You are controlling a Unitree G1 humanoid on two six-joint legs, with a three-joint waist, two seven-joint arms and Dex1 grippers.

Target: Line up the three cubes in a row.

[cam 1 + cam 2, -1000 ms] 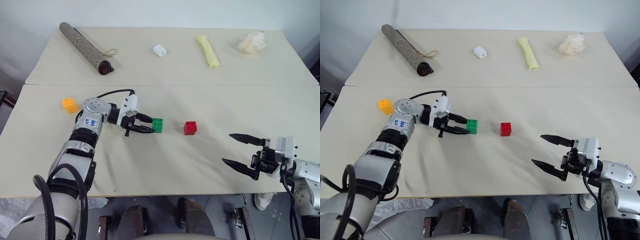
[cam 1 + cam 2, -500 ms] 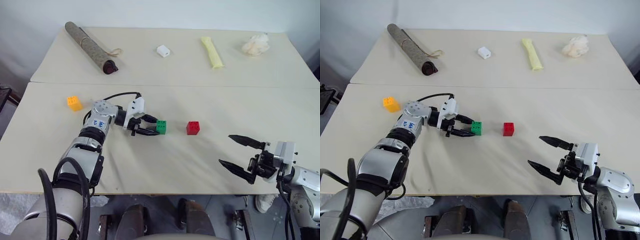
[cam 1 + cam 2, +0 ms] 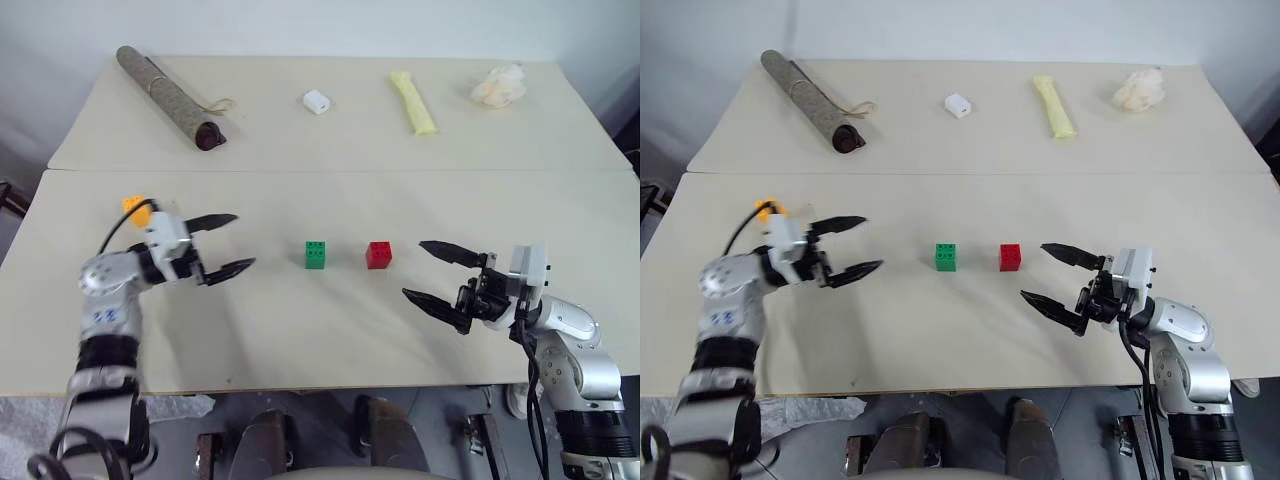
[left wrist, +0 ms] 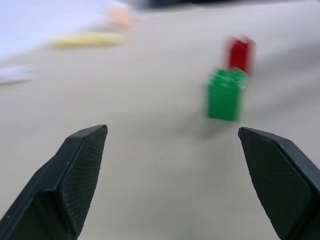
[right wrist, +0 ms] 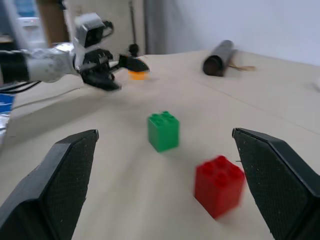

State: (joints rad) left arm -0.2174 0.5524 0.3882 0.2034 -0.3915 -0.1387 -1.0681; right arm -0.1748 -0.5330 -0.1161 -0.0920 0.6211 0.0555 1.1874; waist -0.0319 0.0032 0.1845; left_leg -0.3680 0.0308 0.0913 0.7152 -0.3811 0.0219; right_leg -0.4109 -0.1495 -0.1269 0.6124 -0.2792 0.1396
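Left end effector (image 3: 232, 243) has released green cube (image 3: 315, 254), pulled back open

Two cream tables (image 3: 330, 320) butted together, seam running side to side across the middle. Pale white wall (image 3: 300, 25) sat behind the far table. Grey floor (image 3: 440, 430) showed below the near edge. Light was even and diffuse.

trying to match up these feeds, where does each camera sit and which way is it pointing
Left eye, right eye: on the head, looking down over the table; left gripper and right gripper both open.
Left wrist: along its own fingers toward the green cube and red cube.
Right wrist: across both cubes toward the left gripper and orange-yellow cube.
Shared: both cubes.
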